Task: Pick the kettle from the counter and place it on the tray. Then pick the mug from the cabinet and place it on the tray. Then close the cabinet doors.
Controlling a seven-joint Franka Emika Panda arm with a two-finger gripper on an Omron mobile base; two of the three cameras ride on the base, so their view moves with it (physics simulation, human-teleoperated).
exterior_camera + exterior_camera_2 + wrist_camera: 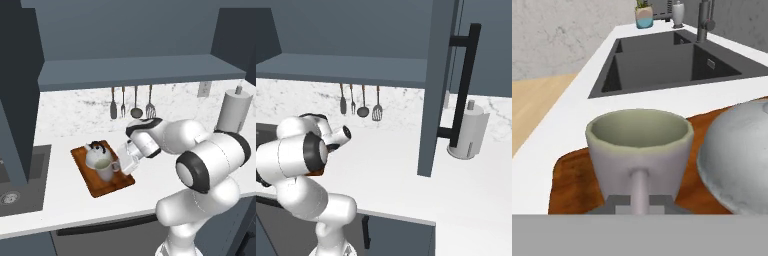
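Two of the task's things sit on the tray (pixel 102 185) already: the kettle (pixel 95 151), and the mug (pixel 104 169) just at its five o'clock. Jaws (pixel 640 202) are clamped tight on the mug's handle, so release remains, then the cabinet doors (pixel 435 85). From four o'clock the arm reaches low over the counter (pixel 150 190), wrist level.

Mug (pixel 103 167) and kettle (pixel 94 152) stand side by side on the tray (pixel 120 182), which lies on the counter (pixel 65 197) beside the sink (pixel 662 62).
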